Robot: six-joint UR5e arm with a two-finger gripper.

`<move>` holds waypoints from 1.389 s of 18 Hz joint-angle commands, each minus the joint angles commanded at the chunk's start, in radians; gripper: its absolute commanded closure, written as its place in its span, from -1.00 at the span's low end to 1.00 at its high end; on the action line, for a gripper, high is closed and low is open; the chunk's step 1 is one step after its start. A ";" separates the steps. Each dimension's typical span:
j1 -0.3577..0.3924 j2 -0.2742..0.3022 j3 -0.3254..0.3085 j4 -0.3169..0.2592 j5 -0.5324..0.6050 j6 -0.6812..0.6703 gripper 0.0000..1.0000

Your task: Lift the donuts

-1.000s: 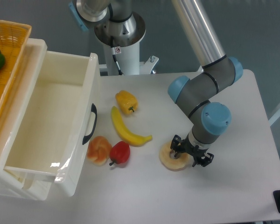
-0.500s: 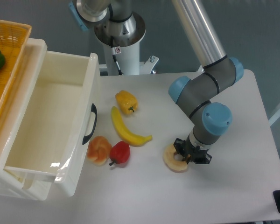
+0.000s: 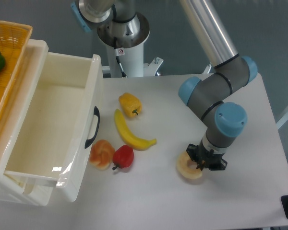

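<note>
The donut (image 3: 187, 168) is a pale cream-tan ring at the table's front right; it looks tilted, with its right part hidden under the black fingers. My gripper (image 3: 201, 163) points down over the ring's right side and is shut on it. The grey and blue arm rises from there toward the upper middle of the view.
A yellow banana (image 3: 129, 133), a yellow pepper (image 3: 129, 104), a red pepper (image 3: 123, 156) and an orange-pink lumpy pastry (image 3: 101, 153) lie left of the donut. The open white drawer (image 3: 62, 124) with a black handle fills the left, with an orange basket (image 3: 7, 62) above it.
The gripper has closed on the donut and shifted right and slightly toward the front edge, taking the ring along and tilting it.
</note>
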 joint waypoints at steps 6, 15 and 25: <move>0.057 0.006 0.097 -0.112 0.006 0.250 1.00; 0.094 0.003 0.195 -0.206 -0.007 0.390 1.00; 0.126 0.025 0.218 -0.264 -0.001 0.462 1.00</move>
